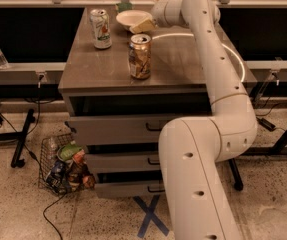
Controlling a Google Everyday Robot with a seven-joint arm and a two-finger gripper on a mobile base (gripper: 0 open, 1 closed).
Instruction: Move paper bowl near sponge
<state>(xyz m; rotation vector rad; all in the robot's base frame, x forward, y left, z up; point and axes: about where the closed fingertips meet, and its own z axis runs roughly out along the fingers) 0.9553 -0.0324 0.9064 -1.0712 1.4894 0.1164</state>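
At the far end of the brown metal cabinet top point(183, 69), the shallow round off-white paper bowl point(130, 17) is just on the near side of the small green-topped sponge point(124, 6), which lies at the far edge. The white arm's tan gripper point(142, 26) overlaps the bowl's near right rim; it is open, not clamped there. 2 cans stand nearer: a green-and-white can point(101, 29) left, a gold can point(140, 57) in front.

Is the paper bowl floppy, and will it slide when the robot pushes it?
Probably light: the paper bowl looks thin, so its rim may bend where the gripper sits at its rim. It should slide on the smooth table, and being wide and low, it likely won't tip.
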